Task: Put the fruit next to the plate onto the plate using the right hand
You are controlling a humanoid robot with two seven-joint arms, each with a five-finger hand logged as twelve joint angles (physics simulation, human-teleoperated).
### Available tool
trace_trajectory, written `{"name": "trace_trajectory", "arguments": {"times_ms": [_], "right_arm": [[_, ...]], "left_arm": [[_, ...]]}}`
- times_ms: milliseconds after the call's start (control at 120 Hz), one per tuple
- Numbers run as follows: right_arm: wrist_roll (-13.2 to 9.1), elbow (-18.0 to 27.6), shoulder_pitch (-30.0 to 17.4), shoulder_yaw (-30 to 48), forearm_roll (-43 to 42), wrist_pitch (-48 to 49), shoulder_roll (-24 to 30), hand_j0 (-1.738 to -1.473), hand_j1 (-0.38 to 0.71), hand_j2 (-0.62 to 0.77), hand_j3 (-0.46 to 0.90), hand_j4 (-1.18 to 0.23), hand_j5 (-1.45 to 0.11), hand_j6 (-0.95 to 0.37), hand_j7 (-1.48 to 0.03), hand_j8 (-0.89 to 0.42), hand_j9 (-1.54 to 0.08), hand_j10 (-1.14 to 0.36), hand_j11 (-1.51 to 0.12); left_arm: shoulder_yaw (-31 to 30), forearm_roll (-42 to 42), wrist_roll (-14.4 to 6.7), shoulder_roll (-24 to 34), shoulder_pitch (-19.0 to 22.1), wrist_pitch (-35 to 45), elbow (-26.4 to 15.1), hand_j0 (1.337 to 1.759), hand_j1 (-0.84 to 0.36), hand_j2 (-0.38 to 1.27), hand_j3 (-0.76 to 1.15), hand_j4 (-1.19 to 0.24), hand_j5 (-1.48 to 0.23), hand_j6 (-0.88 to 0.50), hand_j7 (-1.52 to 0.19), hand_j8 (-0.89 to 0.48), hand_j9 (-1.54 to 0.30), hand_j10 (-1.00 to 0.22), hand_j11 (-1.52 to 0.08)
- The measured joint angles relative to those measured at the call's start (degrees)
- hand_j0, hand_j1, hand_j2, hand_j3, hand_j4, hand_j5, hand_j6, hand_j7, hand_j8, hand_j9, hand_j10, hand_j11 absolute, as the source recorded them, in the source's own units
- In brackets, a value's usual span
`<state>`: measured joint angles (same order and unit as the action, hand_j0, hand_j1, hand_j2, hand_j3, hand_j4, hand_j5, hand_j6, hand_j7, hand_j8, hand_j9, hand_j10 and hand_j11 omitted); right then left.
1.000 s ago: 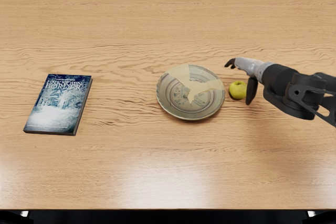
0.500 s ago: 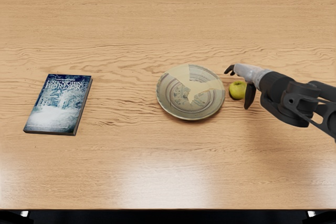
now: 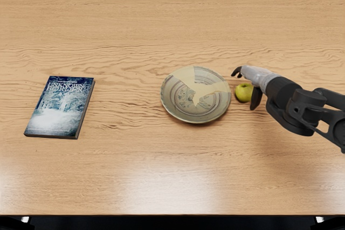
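Light wooden bench (image 3: 161,30), one, fills the view. One dark robot arm (image 3: 302,109) comes in from the right edge; left arm not in view. One blue-grey hardcover book (image 3: 60,106) lies flat at far left, well apart from everything else and no part of the task. One round beige ceramic plate (image 3: 183,103) with a ringed pattern sits at centre, nothing on it.

Right hand (image 3: 252,82) is at the right of the plate with its fingers spread, gripping nothing: fingertips (image 3: 236,71) reach over the far side of the fruit, thumb (image 3: 255,98) hangs down at its right-near side. Cannot tell whether any digit touches it.

One small yellow-green apple (image 3: 243,92), the task's fruit, rests on the bench just right of the plate's rim, not on the plate.

Key relation: the apple lies left of the palm, inside the open span of thumb and fingers, between hand and plate. It is round, so there is no long axis to line up with. Likely step: closing on the apple. After that comes a lift and a short carry left over the rim. Risk: a closing thumb could nudge the apple into rolling towards the plate.
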<state>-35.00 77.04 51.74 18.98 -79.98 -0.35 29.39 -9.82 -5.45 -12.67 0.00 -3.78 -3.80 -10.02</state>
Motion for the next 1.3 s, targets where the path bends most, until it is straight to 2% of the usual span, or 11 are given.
{"name": "trace_trajectory", "arguments": {"times_ms": [658, 1042, 1200, 1300], "right_arm": [[0.0, -1.1, -0.5, -0.1, -1.3, -0.6, -1.1, -1.658, 0.04, -0.06, 0.0, -0.33, -0.43, -0.33, -0.43, -0.33, -0.43, -0.33, -0.43], [0.0, -1.0, -1.2, 0.0, -1.3, -0.6, -1.2, -1.658, 0.2, -0.09, 0.0, -0.47, -0.59, -0.45, -0.6, -0.44, -0.6, -0.46, -0.6], [0.0, -1.1, -1.4, 0.1, -1.3, -0.7, -1.1, -1.654, 0.23, -0.03, 0.0, -0.54, -0.68, -0.42, -0.69, -0.39, -0.7, -0.53, -0.7], [0.0, -1.1, -1.5, 0.1, -1.4, -0.7, -1.0, -1.653, 0.25, 0.05, 0.0, -0.59, -0.73, -0.43, -0.74, -0.39, -0.75, -0.57, -0.75]], "left_arm": [[0.0, 0.0, 0.0, 0.0, 0.0, 0.0, 0.0, 1.658, 0.35, 0.0, 0.0, 0.0, 0.0, 0.0, 0.0, 0.0, 0.0, 0.0, 0.0], [0.0, 0.0, 0.0, 0.0, 0.0, 0.0, 0.0, 1.658, 0.35, 0.0, 0.0, 0.0, 0.0, 0.0, 0.0, 0.0, 0.0, 0.0, 0.0], [0.0, 0.0, 0.0, 0.0, 0.0, 0.0, 0.0, 1.658, 0.35, 0.0, 0.0, 0.0, 0.0, 0.0, 0.0, 0.0, 0.0, 0.0, 0.0], [0.0, 0.0, 0.0, 0.0, 0.0, 0.0, 0.0, 1.658, 0.35, 0.0, 0.0, 0.0, 0.0, 0.0, 0.0, 0.0, 0.0, 0.0, 0.0]]}}
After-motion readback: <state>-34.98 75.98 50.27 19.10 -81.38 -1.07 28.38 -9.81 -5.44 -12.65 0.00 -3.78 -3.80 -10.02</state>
